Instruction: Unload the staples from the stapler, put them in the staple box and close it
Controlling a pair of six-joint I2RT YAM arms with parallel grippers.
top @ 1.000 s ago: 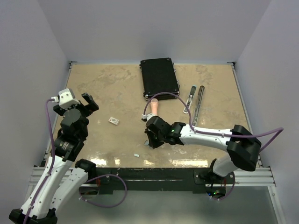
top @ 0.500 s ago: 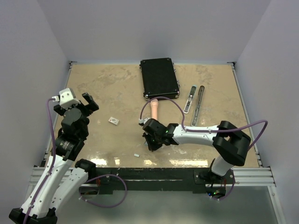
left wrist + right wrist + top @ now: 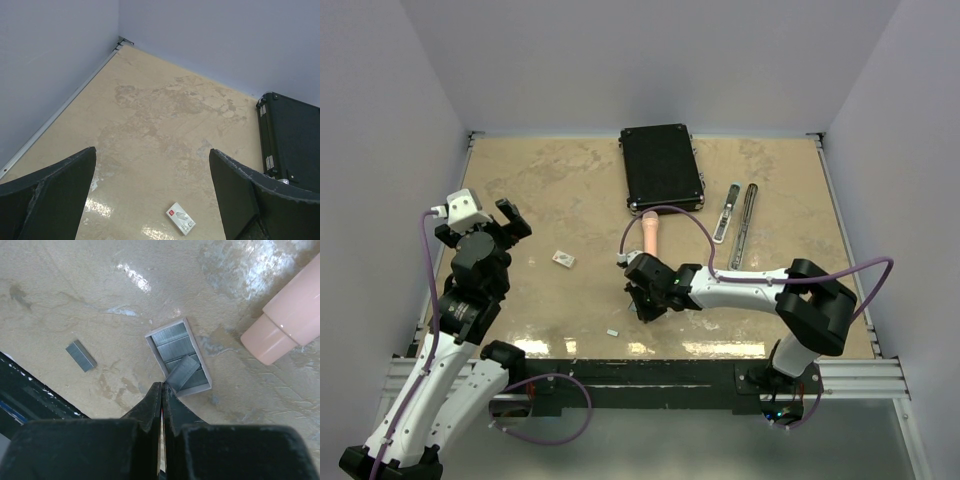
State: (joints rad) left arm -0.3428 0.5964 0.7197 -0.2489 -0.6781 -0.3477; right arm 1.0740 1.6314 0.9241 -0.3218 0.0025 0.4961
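The stapler [image 3: 727, 212] lies at the far right of the table, pale with a silvery end, far from both grippers. A small grey tray [image 3: 201, 385] holds strips of staples [image 3: 172, 342]; one strip [image 3: 182, 372] lies tilted across the others. A loose strip of staples [image 3: 81, 355] lies to its left and also shows in the top view [image 3: 613, 331]. My right gripper [image 3: 162, 385] is shut and empty, its tips at the tray's near corner, next to the tilted strip. My left gripper [image 3: 152, 152] is open and empty, raised at the left [image 3: 508, 218].
A pink stick [image 3: 648, 232] lies just behind the right gripper; it also shows in the right wrist view [image 3: 287, 322]. A black case [image 3: 661, 166] sits at the back. A long dark bar [image 3: 746, 226] lies beside the stapler. A small white card [image 3: 563, 259] lies left of centre.
My right gripper has come down a little and now covers the tray in the top view. The left arm has not moved.
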